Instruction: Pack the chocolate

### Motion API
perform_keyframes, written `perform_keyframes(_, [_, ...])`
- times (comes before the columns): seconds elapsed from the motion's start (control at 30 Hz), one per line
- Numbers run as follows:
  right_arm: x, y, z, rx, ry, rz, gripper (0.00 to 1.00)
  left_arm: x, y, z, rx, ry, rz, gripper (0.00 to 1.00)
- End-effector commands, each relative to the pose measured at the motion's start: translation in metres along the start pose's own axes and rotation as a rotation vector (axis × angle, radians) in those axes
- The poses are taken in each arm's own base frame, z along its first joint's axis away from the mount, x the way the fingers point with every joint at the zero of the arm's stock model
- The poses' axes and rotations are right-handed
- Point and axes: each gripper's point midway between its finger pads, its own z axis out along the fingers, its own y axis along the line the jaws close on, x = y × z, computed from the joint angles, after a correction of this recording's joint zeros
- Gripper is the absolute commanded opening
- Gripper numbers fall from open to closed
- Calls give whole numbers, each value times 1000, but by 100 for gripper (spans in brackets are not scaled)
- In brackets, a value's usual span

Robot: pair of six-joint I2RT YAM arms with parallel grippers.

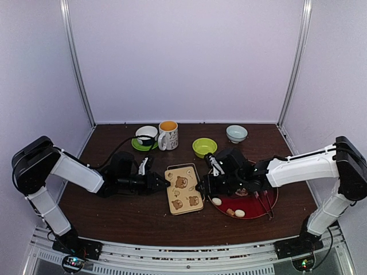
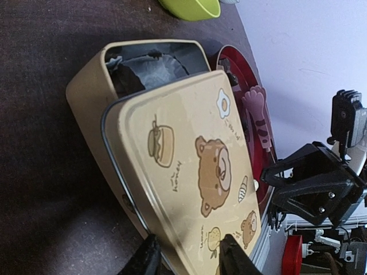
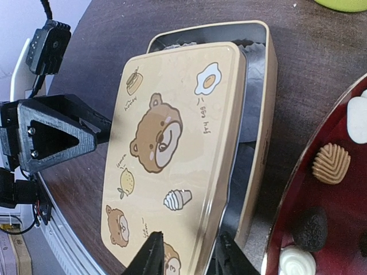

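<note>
While askew on its tin (image 3: 261, 103), lid (image 3: 172, 149) between both hands.

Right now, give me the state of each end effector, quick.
Left end effector: fingers either side of the bear tin's lid edge, part open, not yet closed on it.
Right end effector: same, fingers astride the opposite lid edge, still closing, not yet gripping.

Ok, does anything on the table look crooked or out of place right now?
Yes: the bear-print lid sits askew on the tin, slid off so the dark paper lining shows at one end. Both the left gripper and right gripper straddle the lid's edges.
</note>
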Motion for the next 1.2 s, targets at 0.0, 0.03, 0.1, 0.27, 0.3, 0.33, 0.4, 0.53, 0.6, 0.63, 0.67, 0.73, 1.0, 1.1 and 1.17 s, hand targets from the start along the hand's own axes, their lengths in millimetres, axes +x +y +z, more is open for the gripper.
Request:
perform_keyframes(0.0, [-6, 12, 7, -30, -2, -12, 30, -5, -8, 2, 35, -16, 22, 37])
perform_keyframes(0.03, [-6, 12, 9, -28, 0, -12, 29, -5, -8, 2, 37, -16, 21, 37])
perform_keyframes(0.1, [-5, 10, 13, -18, 9, -9, 28, -4, -6, 3, 31, -11, 19, 36])
perform_keyframes(0.27, [-2, 4, 17, 3, 15, -10, 28, -2, -5, 5, 33, 2, 14, 36])
perform_keyframes(0.3, [-2, 4, 17, 3, 15, -11, 28, -2, -5, 6, 33, 2, 14, 36])
perform_keyframes(0.33, [-1, 4, 18, 3, 18, -11, 28, -3, -5, 6, 34, 0, 16, 36])
perform_keyframes(0.4, [0, 5, 19, -6, 21, -10, 26, -3, -6, 6, 37, 0, 16, 35])
perform_keyframes(0.53, [1, 8, 21, -25, 26, -8, 23, -6, -12, 5, 59, -5, 20, 31])
perform_keyframes(0.6, [0, 10, 20, -32, 24, -9, 23, -6, -14, 4, 67, -7, 19, 30])
perform_keyframes(0.63, [0, 9, 21, -32, 25, -9, 22, -7, -15, 4, 68, -12, 17, 30])
perform_keyframes(0.67, [1, 10, 21, -33, 25, -10, 22, -7, -16, 3, 71, -13, 15, 28])
perform_keyframes(0.73, [0, 10, 21, -35, 25, -11, 21, -7, -18, 2, 82, -20, 15, 28])
perform_keyframes(1.0, [0, 11, 24, -33, 30, -11, 21, -2, -4, 2, 13, -3, 9, 40])
perform_keyframes(1.1, [0, 10, 24, -27, 33, -13, 22, 0, 3, 1, -23, 5, 8, 41])
perform_keyframes(1.17, [0, 10, 24, -28, 32, -15, 22, 1, 6, 2, -36, 13, 3, 42])
